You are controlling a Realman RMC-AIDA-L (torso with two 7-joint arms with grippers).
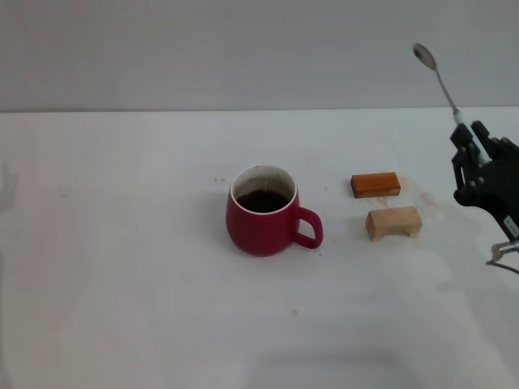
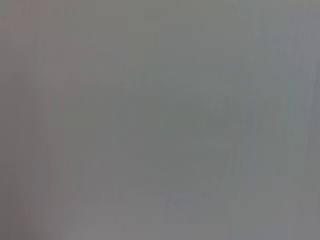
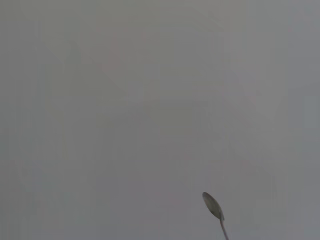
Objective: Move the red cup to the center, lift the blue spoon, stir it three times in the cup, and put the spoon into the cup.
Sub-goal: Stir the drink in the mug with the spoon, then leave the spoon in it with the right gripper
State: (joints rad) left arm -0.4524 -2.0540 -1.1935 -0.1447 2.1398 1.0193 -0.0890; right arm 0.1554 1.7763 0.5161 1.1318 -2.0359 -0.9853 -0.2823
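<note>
On the table, mid-scene: the red cup (image 1: 261,212) stands upright, well to the left of the right claw and lower than it.
Red cup: rounded dark-red body, white inside and rim, dark liquid within; its loop handle points toward the right claw's side.
Blue spoon: the blue spoon (image 1: 439,81) is held off the table, up in the air, its handle end caught in the right claw and its metal neck slanting up and to the left from it.
Spoon bowl: the silver bowl sits at the top, the farthest part from the claw, seen against the grey wall; the right wrist view shows the same bowl (image 3: 212,206) and a bit of neck against plain grey.
Spoon handle: only a short pale stretch shows just above the claw's fingers.
Right claw: the right claw (image 1: 469,144) is at the right edge of the head view, raised above the table, closed on the spoon's handle.
Orange-brown block: the orange-brown block (image 1: 375,185) lies on the table between cup and claw, below and left of the claw.
Tan block: the tan block (image 1: 394,222) lies just in front of the orange-brown one, apart from it.
Left claw: not visible in any view; its wrist view shows plain grey.
</note>
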